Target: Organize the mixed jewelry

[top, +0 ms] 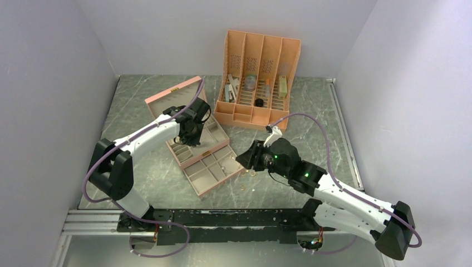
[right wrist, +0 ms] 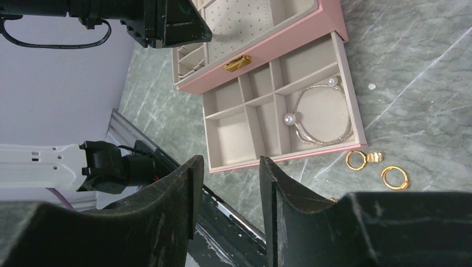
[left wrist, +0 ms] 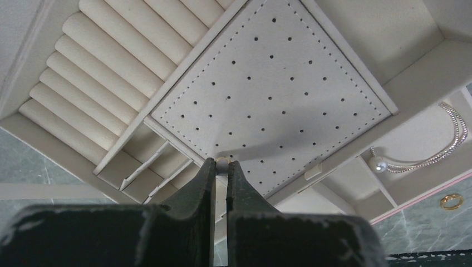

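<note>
- The left gripper (left wrist: 221, 167) is clamped tight on a tiny pale bead (left wrist: 222, 161). It is probably a pearl stud, though it is too small to be sure.
- The bead is at the 6 o'clock edge of the perforated pad (left wrist: 273, 83) inside the pink jewelry box (top: 172, 100). Ribbed ring rolls (left wrist: 111, 61) lie at the pad's 10 o'clock.
- The right gripper (right wrist: 231, 161) hangs with its jaws apart and nothing between them. It is above the marble table (top: 311, 111), just off the drawer's front edge.
- The drawer (right wrist: 234, 133) stands open from the box, reaching toward 5 o'clock in the overhead view. A pearl-ended silver bangle (right wrist: 323, 142) lies in its largest compartment.
- A gold ring (right wrist: 356, 160) lies on the bare table just outside the drawer, at the bangle's 5 o'clock. A small gold piece (right wrist: 375, 157) touches it at its 3 o'clock.
- A second gold ring (right wrist: 394, 178) lies near the first, at its 4 o'clock and apart from it.
- In the overhead view these gold pieces show only as specks at the drawer's 4 o'clock, just below the right gripper.
- The orange slotted organizer (top: 259, 78) stands at the table's 12 o'clock, at the box's 2 o'clock and apart from it.
</note>
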